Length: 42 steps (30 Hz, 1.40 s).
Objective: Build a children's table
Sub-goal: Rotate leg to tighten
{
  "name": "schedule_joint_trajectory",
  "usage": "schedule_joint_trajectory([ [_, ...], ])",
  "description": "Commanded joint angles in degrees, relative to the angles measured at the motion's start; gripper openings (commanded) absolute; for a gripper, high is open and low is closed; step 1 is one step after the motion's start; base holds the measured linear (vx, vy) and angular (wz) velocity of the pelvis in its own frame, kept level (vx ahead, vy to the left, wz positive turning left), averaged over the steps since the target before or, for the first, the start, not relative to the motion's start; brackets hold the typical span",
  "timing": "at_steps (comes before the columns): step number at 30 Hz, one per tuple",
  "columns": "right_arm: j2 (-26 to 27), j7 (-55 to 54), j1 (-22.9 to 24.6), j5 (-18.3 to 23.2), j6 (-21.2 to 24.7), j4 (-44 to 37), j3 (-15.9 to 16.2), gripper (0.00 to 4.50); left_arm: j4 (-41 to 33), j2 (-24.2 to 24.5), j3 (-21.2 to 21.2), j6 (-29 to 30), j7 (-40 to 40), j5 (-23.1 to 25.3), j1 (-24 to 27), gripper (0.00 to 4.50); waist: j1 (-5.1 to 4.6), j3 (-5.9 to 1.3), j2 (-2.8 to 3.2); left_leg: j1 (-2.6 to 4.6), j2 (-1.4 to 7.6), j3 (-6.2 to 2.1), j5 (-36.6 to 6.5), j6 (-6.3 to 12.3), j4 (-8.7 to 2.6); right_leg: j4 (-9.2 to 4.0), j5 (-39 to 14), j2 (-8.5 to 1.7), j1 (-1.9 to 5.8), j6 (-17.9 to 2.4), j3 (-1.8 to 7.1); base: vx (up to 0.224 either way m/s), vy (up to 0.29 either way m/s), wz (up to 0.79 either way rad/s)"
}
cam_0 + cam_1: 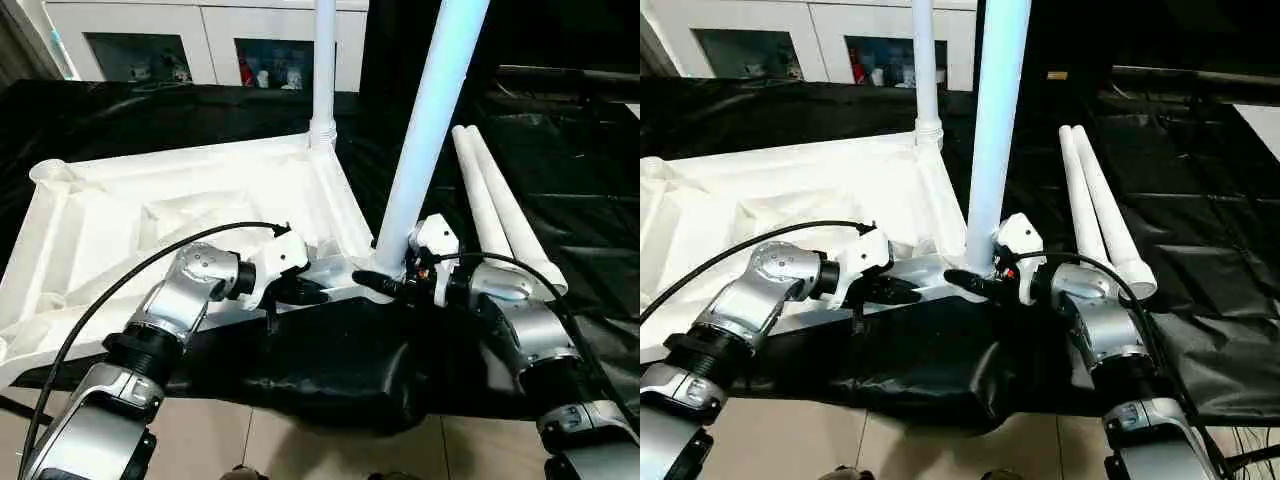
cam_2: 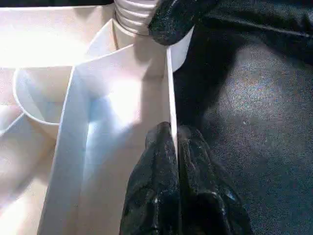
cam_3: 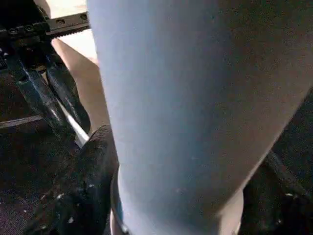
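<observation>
Across the desk [image 1: 560, 170] lies a black, crinkled sheet that hangs over the near edge toward a pale tiled floor [image 1: 300, 440]. Behind the desk stands a white cabinet [image 1: 205, 35] with glass doors, small figures dimly visible on its shelves.

On the sheet rests the white tabletop [image 1: 130, 215], flipped so its ribbed underside faces up, with round sockets at the corners. One leg [image 1: 324, 60] stands upright in the far corner socket. A second leg [image 1: 430, 120] rises from the near corner, leaning slightly. Two more legs [image 1: 500, 205] lie side by side on the sheet to the right of the tabletop, touching each other along their length.

The left claw [image 1: 300, 292] sits at the tabletop's near edge, beside the near corner socket. In the left wrist view its fingers [image 2: 161, 186] are pinched tight on the thin upright rim of the tabletop, one finger on each side.

The right claw [image 1: 392, 285] is at the base of the leaning leg, just where it meets the corner. In the right wrist view one black finger [image 3: 83, 186] lies against the side of the leg, which passes between the fingers; whether the claw presses on the leg or merely stands around it cannot be told.

An empty round socket [image 2: 34, 105] shows beside the ribs in the left wrist view.
</observation>
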Motion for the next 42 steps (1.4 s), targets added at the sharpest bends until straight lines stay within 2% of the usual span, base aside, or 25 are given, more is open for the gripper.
schedule_joint_trajectory([
  [1, 0.2, 1.0, -0.4, -0.3, -0.3, 0.6, 1.1, 2.84, -0.2, -0.1, -1.8, 0.5, -1.3, 0.4, 0.8, 0.0, -0.53, -2.75, -0.45, 0.29, 1.03, 0.42, -6.5, 4.28, -3.71, -3.55, 1.2, -3.13, 2.8, -16.6, 1.77, 0.0, 0.0, 0.0],
  [9, 0.8, 0.6, 0.0, -1.0, -1.6, 1.6, 1.8, 2.72, -0.6, 0.1, -1.7, 1.2, -0.5, 0.3, 1.1, 0.0, -0.65, -2.36, -0.52, 0.28, 1.07, 0.38, -7.4, 3.77, -3.95, -3.88, -2.2, -3.29, 2.63, -16.0, 1.88, 0.0, 0.0, 0.0],
  [12, 2.0, -2.5, 0.9, -1.2, -1.6, 2.4, 1.0, 2.7, -0.3, -0.8, -1.0, 2.5, 1.2, 0.1, 1.1, 0.0, -0.78, -2.19, -0.52, 0.29, 1.09, 0.37, -7.8, 3.43, -4.08, -4.12, -3.9, -3.37, 2.52, -15.7, 1.94, 0.0, 0.0, 0.0],
  [14, 4.6, -8.4, 2.0, -0.7, -0.7, 3.4, -0.9, 2.7, 0.2, -2.3, -0.4, 4.1, 3.2, -0.4, 0.9, 0.0, -1.0, -2.09, -0.64, 0.36, 1.1, 0.39, -8.7, 3.06, -4.21, -4.33, -5.9, -3.37, 2.33, -15.3, 2.02, 0.0, 0.0, 0.0],
  [17, 8.4, -17.5, 3.1, -1.3, -0.2, 4.8, -2.4, 2.7, 2.6, -4.7, 0.0, 5.1, 7.3, 0.3, -0.4, 0.0, -1.54, -1.75, -0.68, 0.19, 1.04, 0.16, -11.1, 1.61, -4.69, -4.82, -11.7, -3.47, 2.14, -13.9, 2.08, 0.0, 0.0, 0.0],
  [19, 11.1, -23.9, 2.9, -2.4, 0.3, 6.2, -2.8, 2.7, 4.8, -6.5, 0.5, 6.2, 10.6, 0.7, -1.8, 0.0, -1.77, -1.63, -0.48, 0.41, 0.95, 0.17, -12.2, 0.8, -4.8, -5.24, -14.4, -3.37, 1.83, -12.7, 2.17, 0.0, 0.0, 0.0],
  [23, 17.4, -38.0, -0.3, -3.9, 2.6, 11.6, -4.2, 2.7, 10.0, -10.3, 1.5, 8.5, 19.4, 2.5, -5.2, 0.0, -2.04, -1.39, -0.24, 0.62, 0.81, -0.07, -15.1, -1.21, -5.18, -5.7, -19.4, -3.46, 1.4, -10.9, 2.24, 0.0, 0.0, 0.0],
  [24, 17.9, -39.0, -0.6, -3.9, 2.8, 12.2, -4.4, 2.7, 10.5, -10.6, 1.7, 8.6, 20.2, 2.6, -5.5, 0.0, -2.08, -1.31, -0.13, 0.54, 0.77, -0.13, -15.6, -1.29, -5.28, -5.73, -19.8, -3.41, 1.44, -10.6, 2.22, 0.0, 0.0, 0.0],
  [25, 21.1, -45.5, -2.8, -3.0, 3.7, 15.8, -6.3, 2.7, 12.6, -12.2, 2.5, 9.3, 24.3, 3.0, -6.9, 0.0, -2.08, -1.24, -0.24, 0.73, 0.67, -0.04, -16.1, -1.34, -5.27, -5.92, -20.1, -3.33, 1.15, -10.0, 2.33, 0.0, 0.0, 0.0],
  [27, 23.4, -49.6, -4.3, -2.3, 3.8, 18.0, -7.5, 2.69, 13.2, -12.9, 2.3, 9.8, 25.8, 3.6, -7.4, 0.0, -2.07, -1.17, -0.35, 0.89, 0.62, -0.08, -17.4, -1.37, -5.39, -6.14, -21.6, -3.33, 1.06, -9.5, 2.36, 0.0, 0.0, 0.0],
  [28, 24.2, -51.2, -4.7, -2.4, 3.7, 18.6, -7.8, 2.69, 13.4, -13.1, 2.1, 9.8, 26.2, 3.9, -7.5, 0.0, -1.92, -1.2, -0.22, 1.01, 0.59, -0.07, -17.7, -1.29, -5.43, -6.34, -22.5, -3.39, 0.9, -8.7, 2.41, 0.0, 0.0, 0.0],
  [30, 25.7, -53.1, -5.4, -2.9, 3.0, 19.3, -7.8, 2.69, 13.7, -13.2, 1.6, 9.6, 26.1, 4.4, -7.7, 0.0, -1.89, -1.27, -0.12, 1.01, 0.7, -0.13, -17.7, -1.39, -5.6, -6.36, -22.0, -3.37, 0.84, -8.3, 2.37, 0.0, 0.0, 0.0],
  [31, 26.0, -52.8, -5.6, -3.0, 2.6, 19.4, -7.6, 2.69, 13.7, -13.2, 1.6, 9.6, 26.0, 4.4, -7.7, 0.0, -1.86, -1.42, -0.16, 0.76, 0.74, -0.18, -16.6, -1.55, -5.83, -6.21, -19.3, -3.26, 1.19, -8.1, 2.23, 0.0, 0.0, 0.0],
  [34, 27.5, -51.3, -6.5, -3.0, 1.7, 19.8, -7.8, 2.69, 14.1, -13.0, 1.7, 9.2, 25.3, 4.5, -7.7, 0.0, -1.93, -1.38, -0.55, 0.53, 0.77, -0.2, -17.4, -1.46, -5.96, -6.18, -18.9, -3.26, 1.26, -8.1, 2.18, 0.0, 0.0, 0.0],
  [36, 27.6, -50.5, -6.7, -2.6, 1.7, 19.8, -8.3, 3.25, 14.0, -12.7, 1.6, 8.9, 24.9, 4.5, -7.5, 0.0, -1.92, -1.36, -0.42, 0.63, 0.82, -0.23, -17.8, -1.45, -6.02, -6.26, -19.5, -3.28, 1.14, -8.1, 2.19, 0.0, 0.0, 0.0],
  [38, 27.0, -50.0, -7.0, -2.6, 1.4, 19.8, -8.6, 3.39, 13.6, -12.3, 1.4, 8.6, 24.0, 4.5, -7.2, 0.0, -2.02, -1.35, -0.45, 0.59, 0.87, -0.29, -18.8, -1.41, -6.15, -6.34, -20.2, -3.32, 1.11, -7.9, 2.21, 0.0, 0.0, 0.0],
  [39, 26.9, -49.9, -6.9, -2.6, 1.3, 19.7, -8.5, 3.47, 13.6, -12.2, 1.4, 8.6, 23.9, 4.5, -7.2, 0.0, -2.09, -1.43, -0.42, 0.41, 0.88, -0.42, -18.7, -1.43, -6.22, -6.33, -20.4, -3.38, 1.22, -7.8, 2.15, 0.0, 0.0, 0.0],
  [40, 25.6, -49.2, -6.8, -2.6, 1.1, 18.4, -8.5, 3.57, 12.7, -11.6, 1.3, 8.6, 22.9, 4.4, -6.7, 0.0, -2.37, -1.41, -0.68, 0.03, 0.85, -0.53, -18.0, -1.48, -6.35, -6.21, -19.7, -3.33, 1.51, -7.8, 2.04, 0.0, 0.0, 0.0],
  [41, 24.4, -48.6, -6.5, -2.8, 0.9, 17.0, -8.3, 3.67, 12.0, -11.1, 1.2, 8.5, 22.4, 4.5, -6.4, 0.0, -2.39, -1.36, -0.59, -0.02, 0.92, -0.58, -18.0, -1.39, -6.41, -6.23, -19.8, -3.35, 1.47, -7.6, 2.01, 0.0, 0.0, 0.0],
  [42, 23.6, -47.8, -6.2, -2.7, 0.9, 15.6, -8.1, 3.75, 11.3, -10.7, 1.1, 8.4, 21.9, 4.6, -6.1, 0.0, -2.41, -1.5, -0.56, 0.29, 1.0, -0.4, -17.6, -1.15, -6.2, -6.29, -18.8, -3.38, 1.29, -8.0, 2.13, 0.0, 0.0, 0.0],
])
